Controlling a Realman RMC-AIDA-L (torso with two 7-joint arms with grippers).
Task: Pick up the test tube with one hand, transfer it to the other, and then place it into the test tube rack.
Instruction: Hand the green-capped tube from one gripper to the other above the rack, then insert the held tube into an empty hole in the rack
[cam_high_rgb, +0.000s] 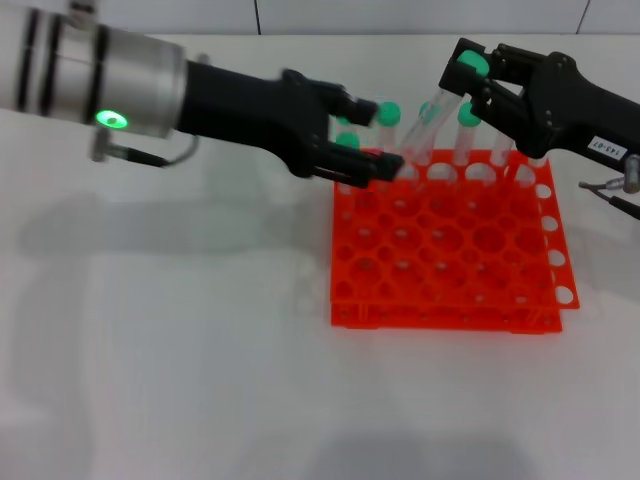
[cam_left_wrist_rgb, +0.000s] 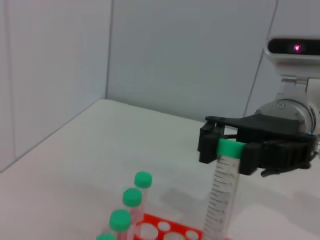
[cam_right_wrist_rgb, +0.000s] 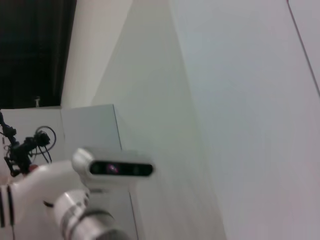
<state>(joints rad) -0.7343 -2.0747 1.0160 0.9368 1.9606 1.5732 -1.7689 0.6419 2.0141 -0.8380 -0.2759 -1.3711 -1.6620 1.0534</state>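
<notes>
White table (cam_high_rgb: 180, 380), right pincer (cam_high_rgb: 478, 82) tilting test tube (cam_high_rgb: 428, 125) rackward.

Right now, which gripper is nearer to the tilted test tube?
Right. The right gripper holds the test tube at its green cap, above the rack. The left gripper hangs apart, beside the rack's far-left corner.

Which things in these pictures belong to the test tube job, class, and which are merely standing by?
Part of the job:
- test tube, held at its green cap
- right gripper, shut on that tube above the rack
- left gripper, open beside the rack's far edge
- test tube rack, orange-red

Standing by:
- other capped tubes already in the rack
- white table
</notes>
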